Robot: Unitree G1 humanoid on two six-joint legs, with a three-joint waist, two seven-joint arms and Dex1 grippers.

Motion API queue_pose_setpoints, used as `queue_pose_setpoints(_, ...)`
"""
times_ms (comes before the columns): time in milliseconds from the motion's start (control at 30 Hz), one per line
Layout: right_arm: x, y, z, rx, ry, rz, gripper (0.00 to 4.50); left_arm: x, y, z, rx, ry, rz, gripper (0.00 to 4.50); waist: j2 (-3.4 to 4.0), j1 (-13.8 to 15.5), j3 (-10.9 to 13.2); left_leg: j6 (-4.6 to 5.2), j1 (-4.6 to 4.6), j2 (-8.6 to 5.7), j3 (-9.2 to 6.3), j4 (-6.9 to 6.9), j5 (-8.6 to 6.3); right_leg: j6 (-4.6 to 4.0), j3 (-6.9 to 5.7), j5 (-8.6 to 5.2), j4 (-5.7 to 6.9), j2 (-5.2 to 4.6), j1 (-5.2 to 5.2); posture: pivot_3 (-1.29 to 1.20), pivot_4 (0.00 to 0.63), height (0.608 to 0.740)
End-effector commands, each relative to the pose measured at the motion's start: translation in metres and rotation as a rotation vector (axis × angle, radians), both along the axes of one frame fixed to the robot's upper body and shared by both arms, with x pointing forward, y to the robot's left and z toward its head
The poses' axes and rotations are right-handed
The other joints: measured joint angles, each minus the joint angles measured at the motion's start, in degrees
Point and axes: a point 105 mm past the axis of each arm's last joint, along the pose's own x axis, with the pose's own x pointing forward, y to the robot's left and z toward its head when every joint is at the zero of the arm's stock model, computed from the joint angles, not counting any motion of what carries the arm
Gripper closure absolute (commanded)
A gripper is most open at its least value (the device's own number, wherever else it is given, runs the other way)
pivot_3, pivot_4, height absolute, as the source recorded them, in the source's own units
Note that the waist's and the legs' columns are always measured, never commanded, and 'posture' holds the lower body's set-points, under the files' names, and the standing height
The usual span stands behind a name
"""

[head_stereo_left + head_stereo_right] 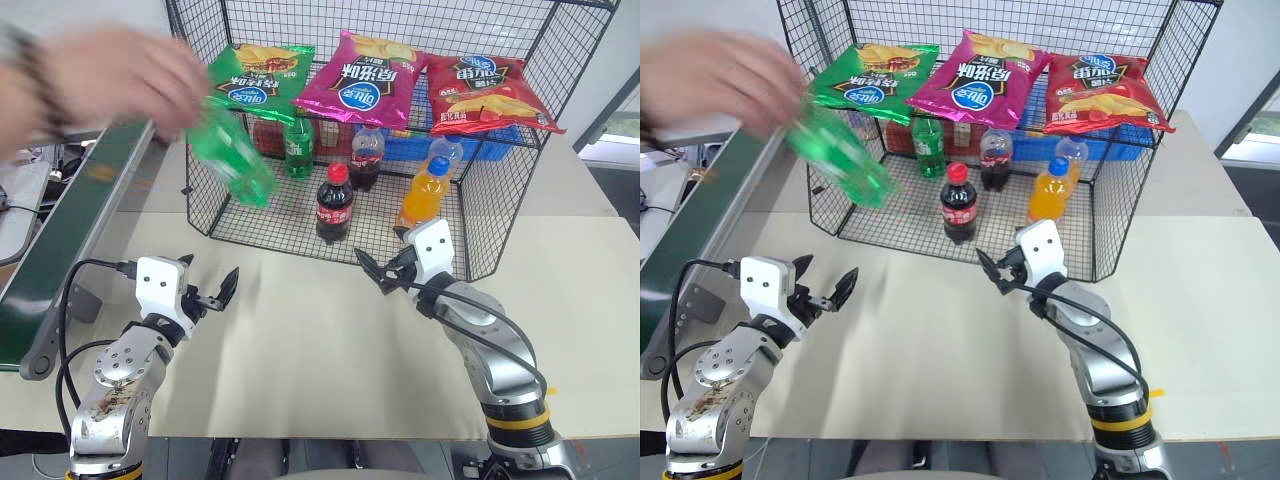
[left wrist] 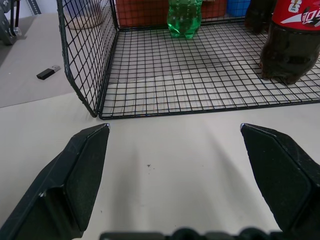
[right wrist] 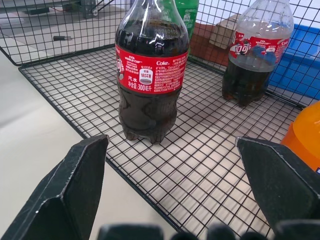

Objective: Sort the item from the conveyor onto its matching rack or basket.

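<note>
A person's hand (image 1: 110,85) holds the item (image 1: 232,152), a bright-green bottle, tilted and blurred in the air by the front left corner of the black wire cage (image 1: 480,215). The conveyor (image 1: 70,240) runs along the left side with no bottle visible on it. My left gripper (image 1: 210,280) hovers open over the table, below the item and in front of the cage. My right gripper (image 1: 385,272) is open too, just in front of the cage's open side, pointing at a cola bottle (image 3: 151,75). Neither gripper has anything between its fingers.
Three chip bags (image 1: 365,80) lie on top of the cage. Inside stand two cola bottles (image 1: 335,203), a dark green bottle (image 1: 298,150), an orange bottle (image 1: 425,190) and a blue crate (image 1: 490,145). A small black stick (image 2: 48,73) lies left of the cage.
</note>
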Motion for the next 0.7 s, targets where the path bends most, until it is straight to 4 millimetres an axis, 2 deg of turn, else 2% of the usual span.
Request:
queue_pose_setpoints(33, -0.002, 0.003, 0.016, 0.01, -0.067, 0.014, 0.0, -0.002, 0.003, 0.012, 0.012, -0.052, 0.003, 0.05, 0.0, 0.0, 0.0, 0.0, 0.0, 0.0, 0.0, 0.0, 0.0, 0.0, 0.0, 0.0, 0.0, 0.0, 0.0, 0.0, 0.15, 0.74)
queue_pose_setpoints(700, -0.001, 0.004, 0.014, 0.01, -0.072, 0.025, 0.0, -0.002, 0.014, 0.016, 0.037, -0.064, 0.024, 0.05, 0.0, 0.0, 0.0, 0.0, 0.0, 0.0, 0.0, 0.0, 0.0, 0.0, 0.0, 0.0, 0.0, 0.0, 0.0, 0.0, 0.15, 0.74)
